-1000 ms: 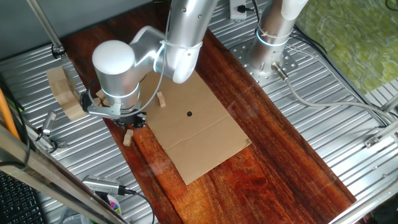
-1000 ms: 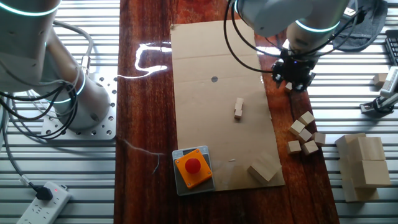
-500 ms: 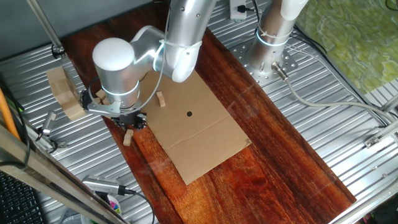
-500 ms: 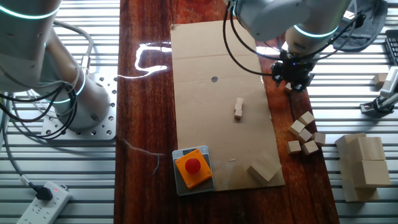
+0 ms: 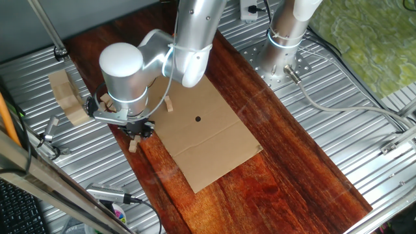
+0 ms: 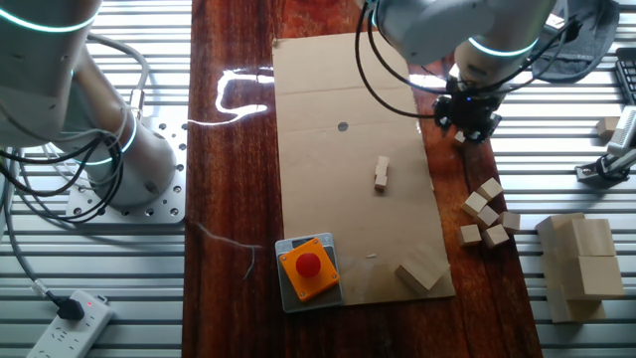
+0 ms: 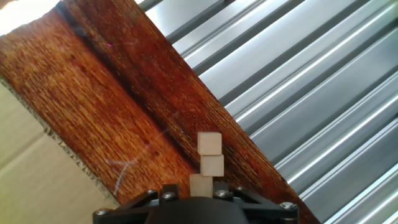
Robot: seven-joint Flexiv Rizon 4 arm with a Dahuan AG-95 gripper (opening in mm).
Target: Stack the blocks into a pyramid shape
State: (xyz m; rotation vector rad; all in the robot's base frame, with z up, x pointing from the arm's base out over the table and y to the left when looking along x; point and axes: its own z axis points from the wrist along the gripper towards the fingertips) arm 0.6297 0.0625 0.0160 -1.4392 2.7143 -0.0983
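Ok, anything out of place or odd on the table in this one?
Nothing is spilled or broken. One oddity: no pyramid exists yet. Two blocks lie end to end on the cardboard sheet, a loose cluster sits off its edge on the dark wood, and the gripper hovers over a short row of blocks there.

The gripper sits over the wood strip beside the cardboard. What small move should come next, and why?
Probably a short, straight descent onto the nearest cube. In the hand view the row of blocks lies on the dark wooden board just ahead of the gripper, with the nearest cube partly hidden under the hand. The fingers are partly open.
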